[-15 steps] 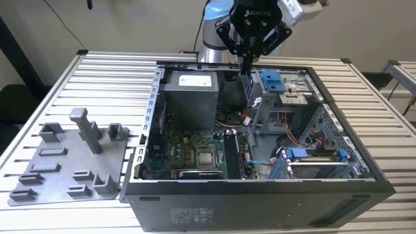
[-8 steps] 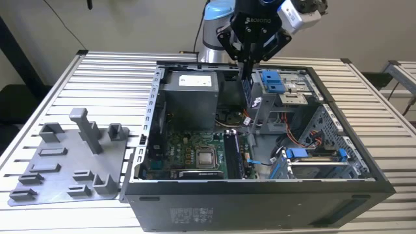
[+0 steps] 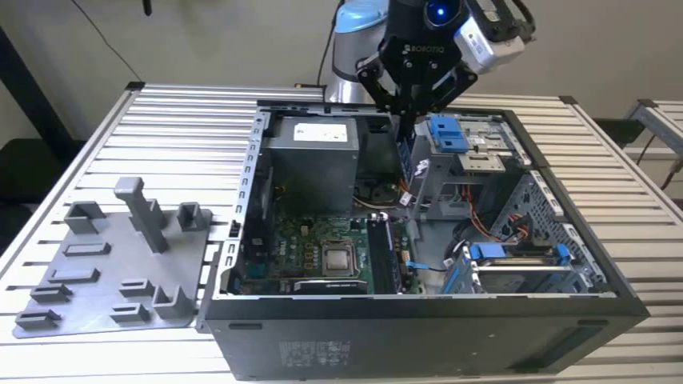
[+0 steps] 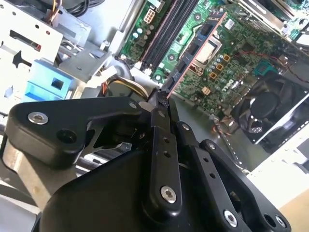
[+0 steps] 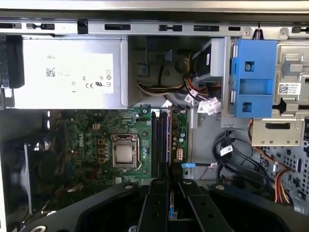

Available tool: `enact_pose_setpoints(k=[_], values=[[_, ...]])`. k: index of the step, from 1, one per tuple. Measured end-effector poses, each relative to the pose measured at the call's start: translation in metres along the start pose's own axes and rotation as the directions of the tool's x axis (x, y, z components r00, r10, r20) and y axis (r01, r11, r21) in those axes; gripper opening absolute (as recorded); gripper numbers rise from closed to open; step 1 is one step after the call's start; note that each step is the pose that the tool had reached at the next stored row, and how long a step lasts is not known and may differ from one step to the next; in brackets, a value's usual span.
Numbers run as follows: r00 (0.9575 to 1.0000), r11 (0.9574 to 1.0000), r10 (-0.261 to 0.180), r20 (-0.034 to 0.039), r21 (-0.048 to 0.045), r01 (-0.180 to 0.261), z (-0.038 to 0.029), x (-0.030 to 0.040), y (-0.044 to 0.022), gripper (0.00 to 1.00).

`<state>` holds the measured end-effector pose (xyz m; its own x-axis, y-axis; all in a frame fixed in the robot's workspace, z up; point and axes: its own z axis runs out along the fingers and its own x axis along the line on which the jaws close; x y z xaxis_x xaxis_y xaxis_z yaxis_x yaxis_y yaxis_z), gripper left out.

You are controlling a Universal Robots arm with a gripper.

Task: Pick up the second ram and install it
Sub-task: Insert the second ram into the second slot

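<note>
My gripper (image 3: pixel 408 112) hangs over the open computer case (image 3: pixel 256 200) and is shut on the second ram (image 3: pixel 407 156), a thin dark-blue stick that points straight down from the fingers. It hangs above the power-supply end of the motherboard (image 3: pixel 320 248), well clear of the board. In the second wrist view the ram (image 4: pixel 193 50) runs out from the closed fingertips (image 4: pixel 161 104), its black chips showing. In the first wrist view it appears edge-on (image 5: pixel 169 140), lined up with the long black memory slots (image 5: pixel 159 142) beside the processor socket (image 5: pixel 125 153).
A grey power supply (image 3: pixel 315 160) and blue drive brackets (image 3: pixel 449 132) stand close on either side of the gripper. Cables (image 5: pixel 231 154) lie beside the slots. A grey fixture plate (image 3: pixel 107 276) with blocks and posts lies on the slatted table at the exterior view's left.
</note>
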<state>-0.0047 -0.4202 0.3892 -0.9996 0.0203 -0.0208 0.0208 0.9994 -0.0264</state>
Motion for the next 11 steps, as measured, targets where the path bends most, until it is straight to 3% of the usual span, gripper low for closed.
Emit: enact_pose_setpoints(k=[11], values=[[1.0000,1.0000,0.010,-0.0004,0.0000,-0.010,0.0155,-0.0011,-0.0025,0.14]])
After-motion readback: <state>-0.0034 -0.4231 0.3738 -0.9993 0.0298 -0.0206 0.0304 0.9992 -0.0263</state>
